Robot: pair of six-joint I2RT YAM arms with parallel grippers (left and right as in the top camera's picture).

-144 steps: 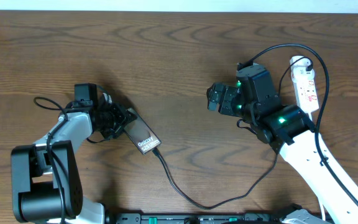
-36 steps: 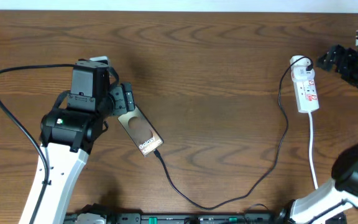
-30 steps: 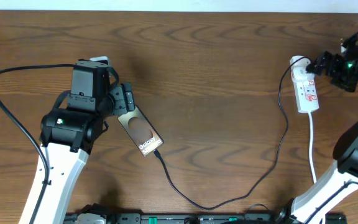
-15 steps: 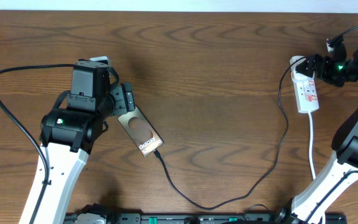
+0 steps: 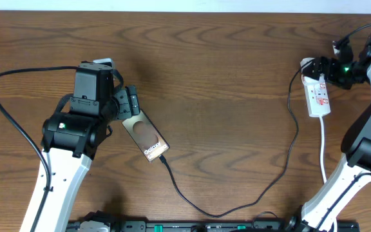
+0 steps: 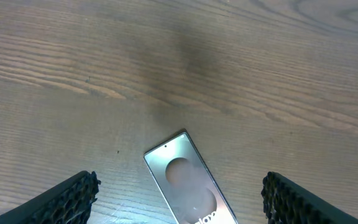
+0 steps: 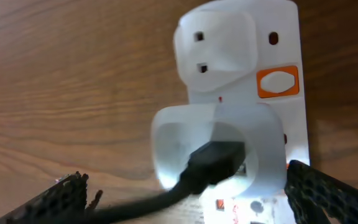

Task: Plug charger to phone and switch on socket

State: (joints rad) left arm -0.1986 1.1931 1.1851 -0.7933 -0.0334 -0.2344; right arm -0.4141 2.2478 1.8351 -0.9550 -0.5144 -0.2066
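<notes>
The phone (image 5: 145,136) lies slanted on the wooden table, its "Galaxy" text at the near end. The thin black charger cable (image 5: 218,211) meets that near end, loops along the front of the table and rises to the white socket strip (image 5: 319,95) at the far right. My left gripper (image 5: 129,103) is open above the phone's far end; the left wrist view shows the phone (image 6: 188,180) between my left gripper's spread fingers (image 6: 179,185). My right gripper (image 5: 326,67) is open over the strip's far end. The right wrist view shows my right gripper (image 7: 188,183), the charger's black plug (image 7: 215,158) in a white adapter, and an orange switch (image 7: 277,82).
The strip's white cord (image 5: 324,151) runs toward the table's front edge on the right. My left arm's thick black cable (image 5: 8,116) arcs over the left side. A dark rail (image 5: 192,227) lies along the front edge.
My right gripper has moved from near the table's middle until it is over the socket strip's far end. The left arm has risen; the phone and cable have not moved.
</notes>
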